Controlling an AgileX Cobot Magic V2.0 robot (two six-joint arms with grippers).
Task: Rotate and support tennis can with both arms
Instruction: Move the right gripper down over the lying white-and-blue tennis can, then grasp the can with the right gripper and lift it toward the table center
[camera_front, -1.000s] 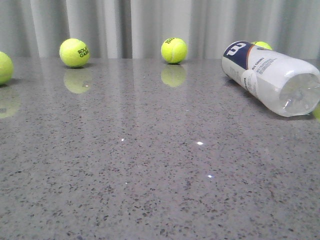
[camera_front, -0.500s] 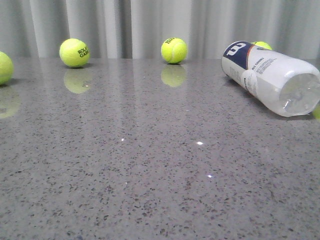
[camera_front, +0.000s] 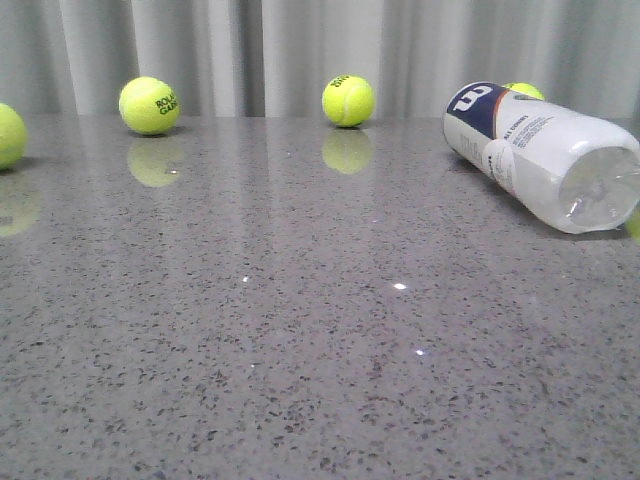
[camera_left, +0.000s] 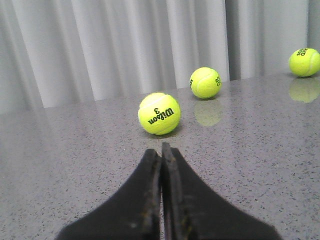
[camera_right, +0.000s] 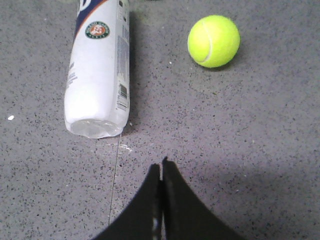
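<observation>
The tennis can (camera_front: 545, 150) lies on its side at the right of the grey speckled table, clear bottom end toward me, navy "W" end away. In the right wrist view the can (camera_right: 97, 75) shows its white label, orange stripe and round green-red badge. My right gripper (camera_right: 161, 166) is shut and empty, a short way off the can's clear end. My left gripper (camera_left: 161, 150) is shut and empty, pointing at a Wilson tennis ball (camera_left: 159, 113). Neither arm shows in the front view.
Tennis balls stand along the back by the grey curtain (camera_front: 300, 50): one at far left (camera_front: 8, 135), one at back left (camera_front: 149, 105), one at back centre (camera_front: 348, 100), one behind the can (camera_front: 524, 91). Another ball (camera_right: 213, 41) lies beside the can.
</observation>
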